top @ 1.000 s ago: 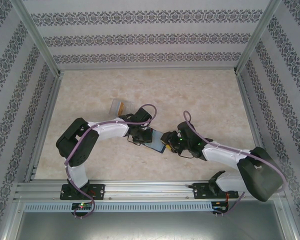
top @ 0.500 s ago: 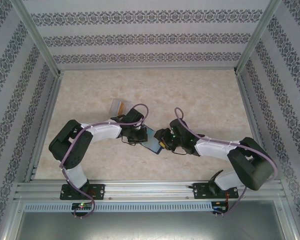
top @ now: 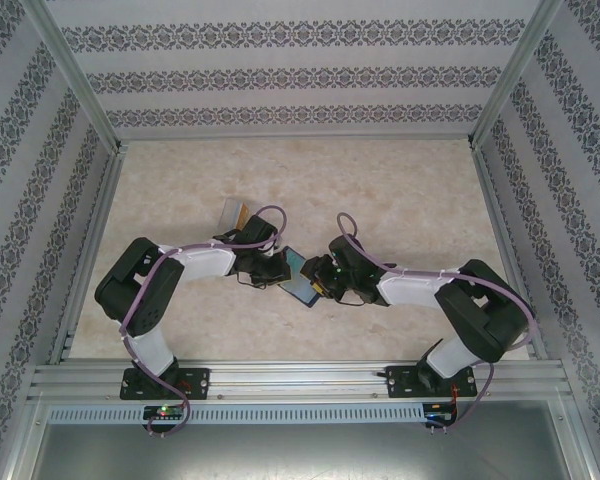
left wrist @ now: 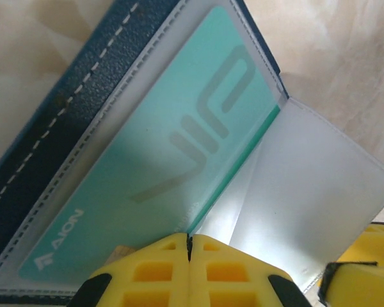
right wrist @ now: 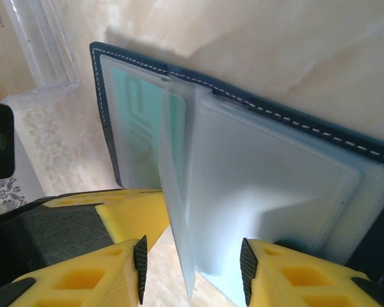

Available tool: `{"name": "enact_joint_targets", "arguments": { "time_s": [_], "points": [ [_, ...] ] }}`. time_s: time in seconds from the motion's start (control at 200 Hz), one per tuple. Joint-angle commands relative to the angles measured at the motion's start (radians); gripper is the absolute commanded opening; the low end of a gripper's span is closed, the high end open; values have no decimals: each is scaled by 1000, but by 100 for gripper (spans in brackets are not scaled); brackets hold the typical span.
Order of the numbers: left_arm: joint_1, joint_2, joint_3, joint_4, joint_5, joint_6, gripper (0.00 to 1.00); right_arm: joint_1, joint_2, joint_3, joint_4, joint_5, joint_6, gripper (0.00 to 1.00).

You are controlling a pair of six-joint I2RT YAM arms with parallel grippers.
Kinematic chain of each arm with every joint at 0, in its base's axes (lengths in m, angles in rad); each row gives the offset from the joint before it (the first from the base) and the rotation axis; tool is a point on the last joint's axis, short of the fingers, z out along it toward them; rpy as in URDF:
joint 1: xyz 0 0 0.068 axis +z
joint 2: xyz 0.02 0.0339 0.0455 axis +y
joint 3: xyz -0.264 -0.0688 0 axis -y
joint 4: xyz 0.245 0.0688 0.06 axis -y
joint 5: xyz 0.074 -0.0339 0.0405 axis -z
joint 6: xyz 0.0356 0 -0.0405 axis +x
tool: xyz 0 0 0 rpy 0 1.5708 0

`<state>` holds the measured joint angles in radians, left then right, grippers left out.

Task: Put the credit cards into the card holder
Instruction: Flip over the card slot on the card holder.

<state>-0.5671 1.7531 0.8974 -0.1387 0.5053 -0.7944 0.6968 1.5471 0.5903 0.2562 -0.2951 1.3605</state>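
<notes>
From my station I see the beige table (top: pixel 410 190) with both arms folded low over it, elbows out toward the side walls and wrists turned inward so that they meet near the middle. The left arm (top: pixel 195 262) reaches right and the right arm (top: pixel 420 288) reaches left. The navy card holder (top: pixel 298 290) lies open on the table between their tips. The left gripper (left wrist: pixel 189 249) has its yellow fingers pressed flat together at the holder's edge (whether a thin leaf is nipped in that seam, I cannot tell). The right gripper (right wrist: pixel 192 272) stands partly open, with a clear plastic sleeve (right wrist: pixel 176 192) of the holder up on edge between its fingers, not clamped. Just beyond the left wrist sits the clear plastic box (top: pixel 232 213), with a yellow-orange credit card (top: pixel 242 213) showing in it. A teal card (left wrist: pixel 147 147) sits in the holder's transparent pocket, printed "VIP" in large letters and "AION" in small ones.
</notes>
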Motion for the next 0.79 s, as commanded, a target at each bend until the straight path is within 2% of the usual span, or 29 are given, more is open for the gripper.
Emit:
{"name": "enact_joint_targets", "arguments": {
  "time_s": [0.0, 0.08, 0.205, 0.325, 0.46, 0.605, 0.789],
  "points": [
    [13, 0, -15, 22, 16, -5, 0, 12, 21, 26, 37, 21, 8, 43],
    [13, 5, -12, 27, 23, -8, 2, 14, 38, 45, 43, 12, 5, 37],
    [18, 2, -14, 35, 26, -23, 13, 16, 54, 64, 54, 8, 11, 17],
    [30, -24, -8, 8, 2, -5, 23, 15, 58, 75, 46, 6, 10, 8],
    [54, -46, -7, -42, -54, 43, 25, 10, 67, 90, 47, -4, 12, 2],
    [55, -43, 9, -136, -159, 131, 25, 6, 73, 120, 33, -8, 9, 0],
    [55, -32, 18, -166, -188, 162, 24, 1, 103, 160, 33, -34, 10, 0]
  ]
}}
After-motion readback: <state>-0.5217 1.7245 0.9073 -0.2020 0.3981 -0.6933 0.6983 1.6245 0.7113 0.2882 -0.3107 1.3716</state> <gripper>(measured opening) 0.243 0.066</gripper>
